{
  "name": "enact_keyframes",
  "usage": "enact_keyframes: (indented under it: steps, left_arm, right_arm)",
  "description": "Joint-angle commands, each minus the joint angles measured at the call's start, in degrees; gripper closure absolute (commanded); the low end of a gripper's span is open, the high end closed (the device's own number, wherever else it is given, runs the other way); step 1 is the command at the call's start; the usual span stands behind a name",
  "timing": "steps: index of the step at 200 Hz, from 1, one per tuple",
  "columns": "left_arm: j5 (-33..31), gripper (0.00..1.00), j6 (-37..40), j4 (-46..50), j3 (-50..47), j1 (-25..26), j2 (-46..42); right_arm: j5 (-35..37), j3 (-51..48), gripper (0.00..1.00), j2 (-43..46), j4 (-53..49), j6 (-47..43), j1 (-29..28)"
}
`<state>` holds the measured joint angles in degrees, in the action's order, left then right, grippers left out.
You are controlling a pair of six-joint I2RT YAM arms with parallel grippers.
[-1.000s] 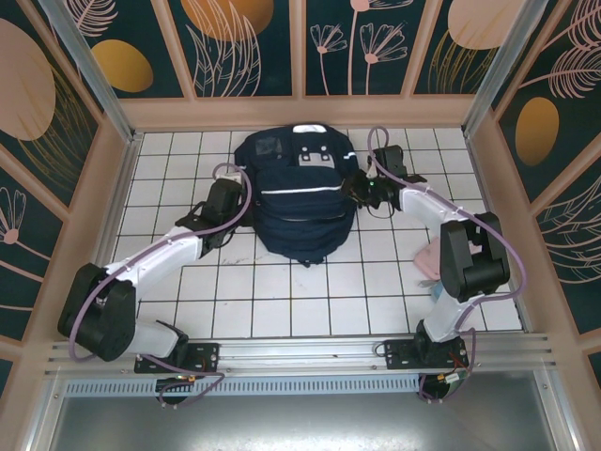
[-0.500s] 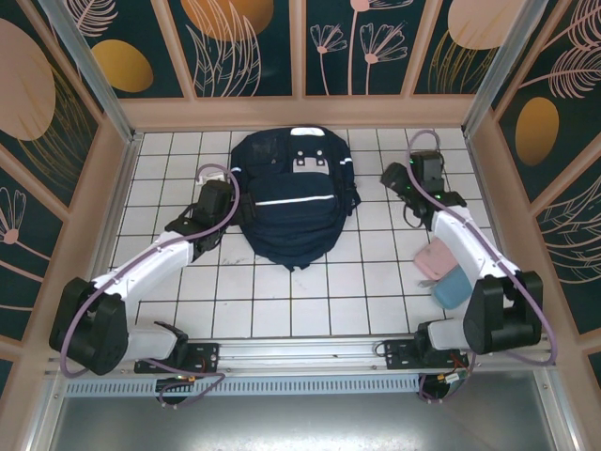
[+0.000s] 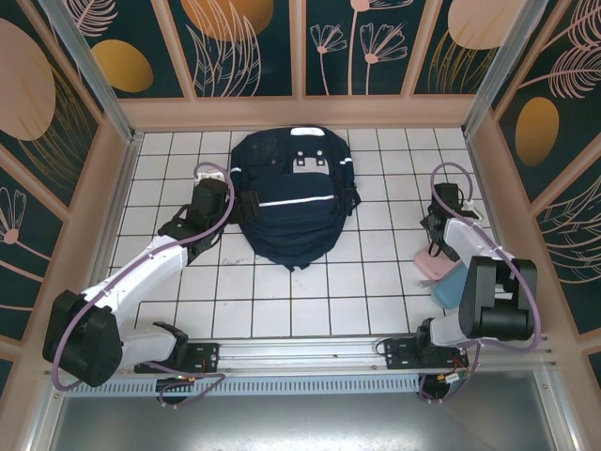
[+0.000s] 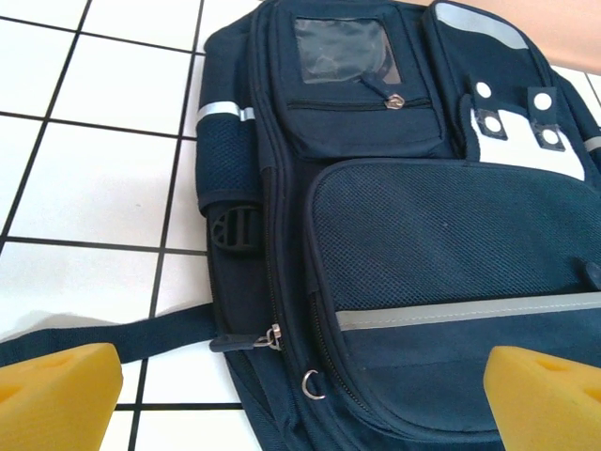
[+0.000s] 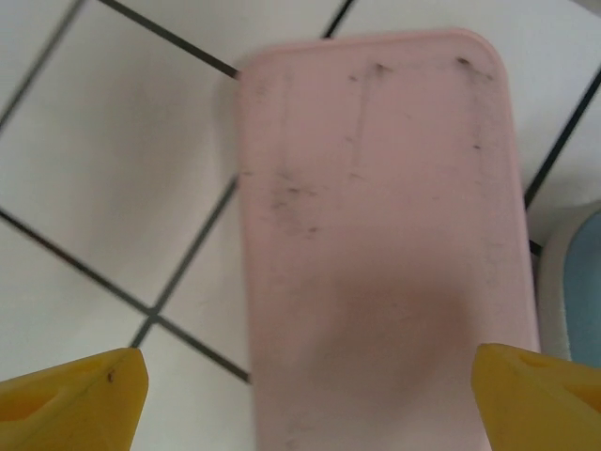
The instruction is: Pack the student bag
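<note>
The student bag (image 3: 296, 197), a dark navy backpack with thin white stripes, lies flat on the white tiled table at the back centre. My left gripper (image 3: 246, 204) hovers at its left edge, open and holding nothing. In the left wrist view the bag (image 4: 423, 235) sits ahead of that gripper (image 4: 300, 399), with a zipper pull (image 4: 246, 341) between the yellow fingertips (image 4: 56, 395). My right gripper (image 3: 434, 242) is open above a pink case (image 3: 428, 266) at the right. The right wrist view shows the pink case (image 5: 385, 244) between the wide-set jaws of that gripper (image 5: 305, 399).
A light blue case (image 3: 451, 287) lies against the pink one, near the right wall; its edge (image 5: 577, 282) appears in the right wrist view. Wooden walls close in the table on three sides. A bag strap (image 4: 103, 334) trails left across the tiles.
Both grippers opened and let go of the bag. The left drew back slightly to the left. The right arm swung away from the bag's right side to above the pink case.
</note>
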<state>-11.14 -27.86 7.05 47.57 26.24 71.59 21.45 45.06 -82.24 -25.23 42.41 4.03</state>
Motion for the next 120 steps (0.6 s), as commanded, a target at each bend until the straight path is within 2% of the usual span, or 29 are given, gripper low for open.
enact_keyframes:
  steps: [1,26,63,97,120]
  left_arm:
    - [1.99,0.01,1.3,-0.97,1.97,-0.31,-0.8]
    - [3.71,0.02,0.88,-0.98,2.48,-0.33,-0.34]
    - [8.88,0.01,0.19,-1.71,3.75,-0.25,1.19]
    - [14.82,0.02,-1.3,-3.79,5.13,0.11,4.16]
    - [16.32,0.03,-2.04,-5.0,6.1,1.38,6.4]
  right_arm:
    - [0.59,-0.85,0.11,-2.14,-0.7,0.99,0.54]
    - [-3.3,-0.62,0.1,-4.68,1.24,-1.04,-0.15]
    - [-10.12,0.22,0.1,-7.78,4.28,-5.07,-4.16]
    - [-13.52,2.51,0.1,-10.9,5.63,-8.48,-11.08]
    - [-14.45,4.84,0.11,-13.3,5.21,-10.74,-15.91]
